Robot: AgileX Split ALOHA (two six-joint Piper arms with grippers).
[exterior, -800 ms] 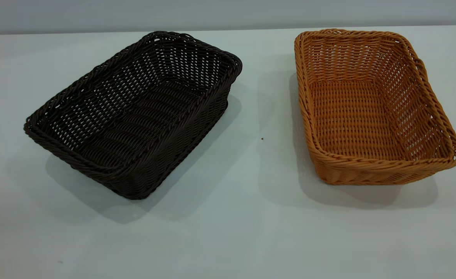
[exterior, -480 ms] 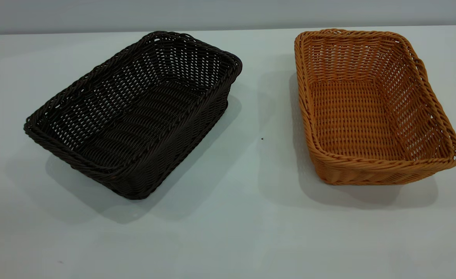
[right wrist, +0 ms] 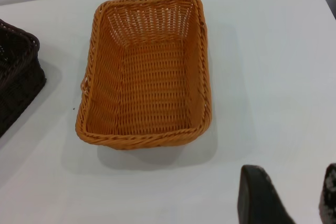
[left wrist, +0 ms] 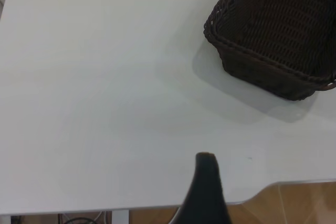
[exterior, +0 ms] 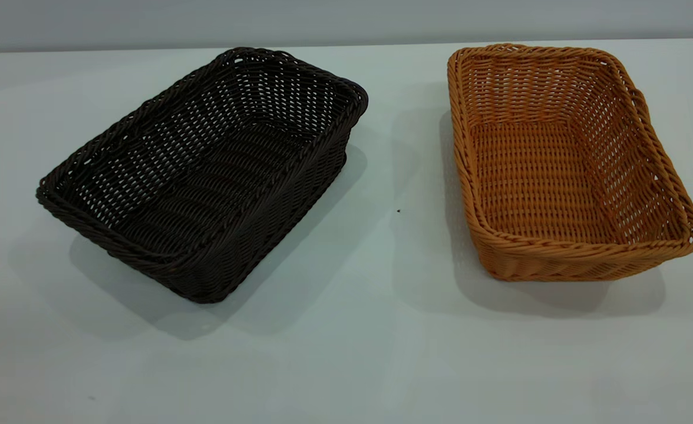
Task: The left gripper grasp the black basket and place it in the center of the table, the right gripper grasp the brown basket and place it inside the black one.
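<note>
Both pincers hang clear of their baskets: right pincer [right wrist: 294,195] parted and empty, left pincer [left wrist: 206,182] opening unclear.

gap: bare table [exterior: 399,176] between black basket [exterior: 205,171] and brown basket [exterior: 564,165] | both baskets open-topped

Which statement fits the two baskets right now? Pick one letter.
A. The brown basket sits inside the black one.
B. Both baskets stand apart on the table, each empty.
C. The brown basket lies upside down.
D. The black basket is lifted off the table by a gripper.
B: the black basket and the brown basket rest upright on the table with bare tabletop between them, nothing inside either, and no gripper touching them.
</note>
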